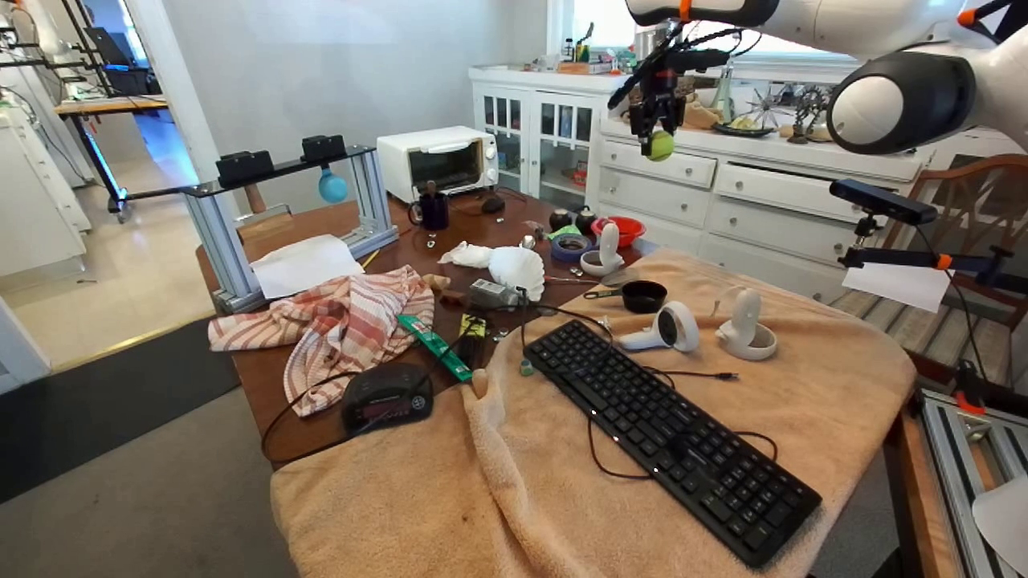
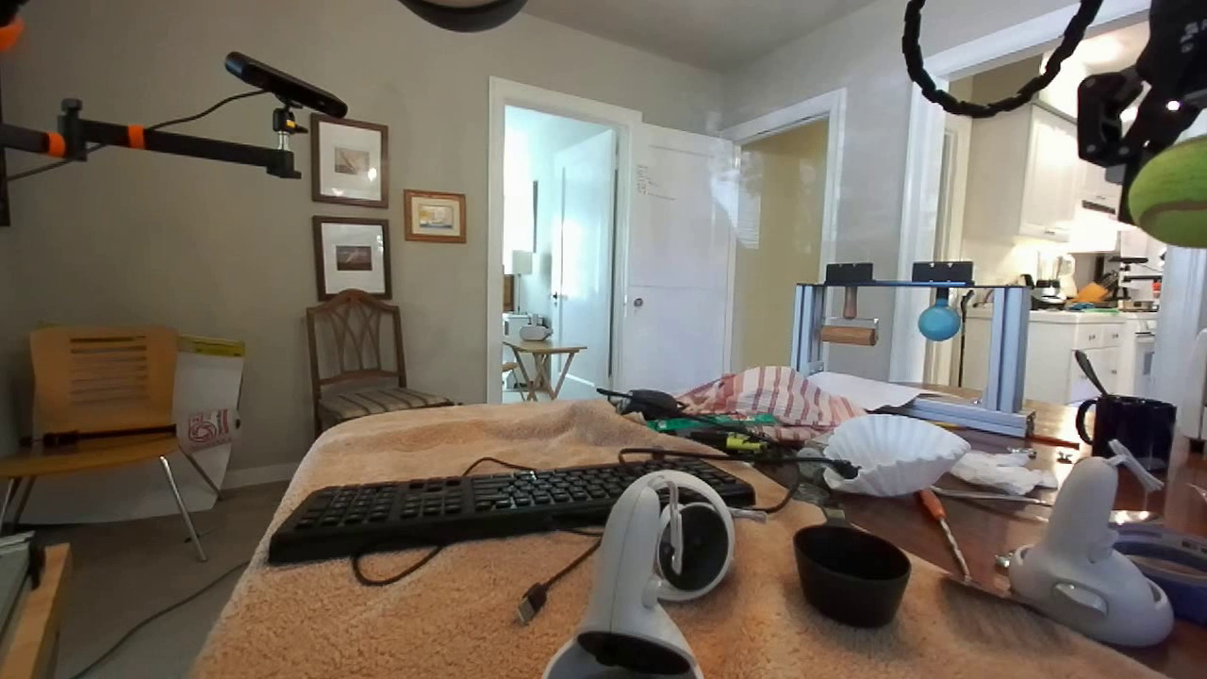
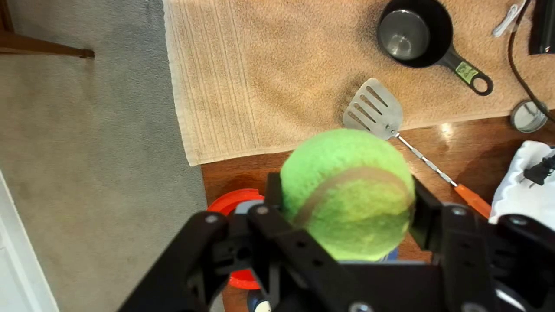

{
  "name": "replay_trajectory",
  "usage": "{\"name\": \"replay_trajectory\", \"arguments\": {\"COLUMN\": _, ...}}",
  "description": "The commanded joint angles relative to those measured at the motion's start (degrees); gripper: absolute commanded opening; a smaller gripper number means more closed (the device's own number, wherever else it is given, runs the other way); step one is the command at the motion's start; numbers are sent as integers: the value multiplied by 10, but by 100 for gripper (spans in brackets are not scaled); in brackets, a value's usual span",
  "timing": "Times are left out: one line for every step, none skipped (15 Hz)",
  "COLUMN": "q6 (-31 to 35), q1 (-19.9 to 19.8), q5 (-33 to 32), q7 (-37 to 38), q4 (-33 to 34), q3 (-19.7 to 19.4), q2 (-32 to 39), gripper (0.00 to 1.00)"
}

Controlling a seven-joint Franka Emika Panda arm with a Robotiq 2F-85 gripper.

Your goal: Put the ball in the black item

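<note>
The yellow-green ball (image 3: 347, 195) is held between the two fingers of my gripper (image 3: 344, 203) in the wrist view. In an exterior view the ball (image 1: 661, 146) hangs with the gripper (image 1: 654, 132) high above the table's back right; the ball (image 2: 1172, 193) also shows at the right edge in an exterior view. The black item is a small round black cup with a short handle. The cup (image 1: 645, 297) stands upright on the tan towel, and it also shows in an exterior view (image 2: 851, 577). In the wrist view the cup (image 3: 416, 32) is at the upper right, apart from the ball.
A metal spatula (image 3: 375, 108) lies between cup and ball in the wrist view. White controllers (image 1: 747, 329) and a black keyboard (image 1: 675, 433) lie on the towel near the cup. A red bowl (image 1: 622, 230) and blue tape roll (image 1: 569, 247) stand at the table's back edge.
</note>
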Motion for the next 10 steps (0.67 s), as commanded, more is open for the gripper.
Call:
{"name": "replay_trajectory", "arguments": {"q6": -2, "q1": -2, "q5": -1, "q7": -6, "q4": -14, "q3": 0, "q2": -9, "gripper": 42}}
{"name": "replay_trajectory", "arguments": {"q6": -10, "q1": -10, "q5": 4, "q7": -28, "q4": -16, "q3": 5, "q2": -14, "gripper": 42}}
{"name": "replay_trajectory", "arguments": {"q6": -6, "q1": -17, "q5": 10, "q7": -46, "q4": -13, "q3": 11, "q2": -16, "gripper": 42}}
{"name": "replay_trajectory", "arguments": {"q6": -5, "q1": -23, "q5": 25, "q7": -63, "q4": -11, "q3": 24, "q2": -21, "gripper": 42}}
{"name": "replay_trajectory", "arguments": {"q6": -5, "q1": -28, "q5": 34, "q7": -77, "q4": -10, "q3": 31, "q2": -24, "gripper": 42}}
{"name": "replay_trajectory", "arguments": {"q6": -11, "q1": -39, "q5": 48, "q7": -81, "q4": -11, "q3": 40, "q2": -29, "gripper": 42}}
{"name": "replay_trajectory", "arguments": {"q6": -18, "q1": -47, "q5": 58, "q7": -83, "q4": -13, "q3": 48, "q2": -33, "gripper": 42}}
{"name": "replay_trajectory", "arguments": {"q6": -26, "q1": -53, "q5": 68, "q7": -83, "q4": -15, "q3": 54, "q2": -37, "gripper": 42}}
{"name": "replay_trajectory", "arguments": {"q6": -37, "q1": -60, "q5": 74, "q7": -86, "q4": -17, "q3": 59, "q2": -40, "gripper": 42}}
{"name": "replay_trajectory", "arguments": {"q6": -51, "q1": -66, "q5": 77, "q7": -88, "q4": -18, "q3": 61, "q2": -45, "gripper": 42}}
